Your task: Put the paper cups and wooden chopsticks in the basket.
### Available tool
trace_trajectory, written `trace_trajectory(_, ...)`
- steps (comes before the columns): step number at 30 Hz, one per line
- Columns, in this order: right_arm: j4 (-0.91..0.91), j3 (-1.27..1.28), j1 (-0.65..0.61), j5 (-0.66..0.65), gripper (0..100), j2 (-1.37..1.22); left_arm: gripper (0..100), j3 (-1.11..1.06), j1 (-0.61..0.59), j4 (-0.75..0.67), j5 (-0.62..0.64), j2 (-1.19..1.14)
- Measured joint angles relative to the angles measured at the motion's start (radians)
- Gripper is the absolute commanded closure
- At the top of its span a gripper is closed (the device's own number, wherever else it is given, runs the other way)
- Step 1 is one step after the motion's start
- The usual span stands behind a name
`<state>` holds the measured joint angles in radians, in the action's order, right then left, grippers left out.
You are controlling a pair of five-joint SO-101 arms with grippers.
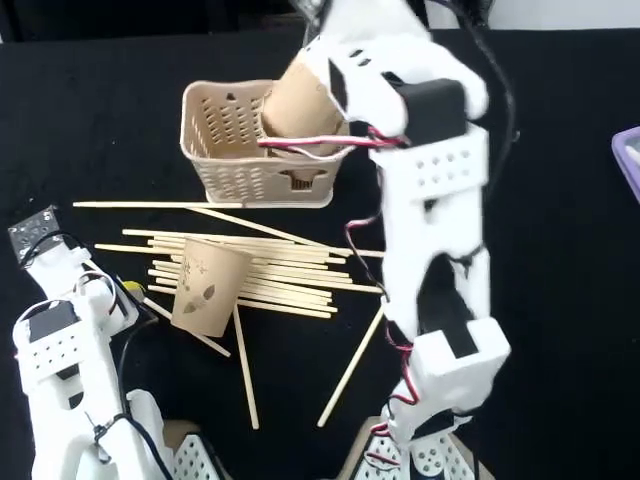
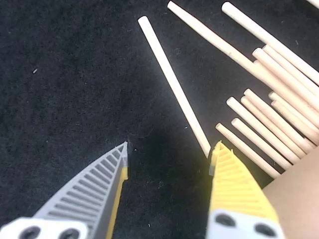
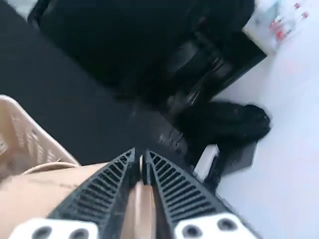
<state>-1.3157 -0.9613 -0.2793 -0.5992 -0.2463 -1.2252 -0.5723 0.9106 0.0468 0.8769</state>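
Task partly underway: one paper cup (image 1: 300,100) held at the basket (image 1: 225,160), another cup and the chopsticks out on the tabletop (image 1: 120,120)
High view: the paper cup hangs tilted over the basket's rim, not yet let go; what else lies inside I cannot tell. A second cup (image 1: 205,287) lies on its side on the scattered chopsticks (image 1: 290,275), all outside the basket. Left wrist view: the left gripper (image 2: 169,149) stands apart and empty, low over the tabletop beside chopstick ends. Right wrist view: the right gripper (image 3: 142,164) is clamped on the paper cup's wall, above the basket

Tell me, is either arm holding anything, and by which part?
The right pincer pinches a paper cup by its wall, over the basket. The left pincer is open, holding nothing.
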Motion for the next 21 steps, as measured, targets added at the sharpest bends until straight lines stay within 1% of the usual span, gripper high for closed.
trace_trajectory(15,0.081,-0.002,0.000,-0.002,98.8,-0.003,73,0.000,0.000,0.000,0.000,0.000)
trace_trajectory(21,0.083,0.015,-0.014,-0.002,98.8,-0.003,73,0.000,0.000,0.000,0.000,0.000)
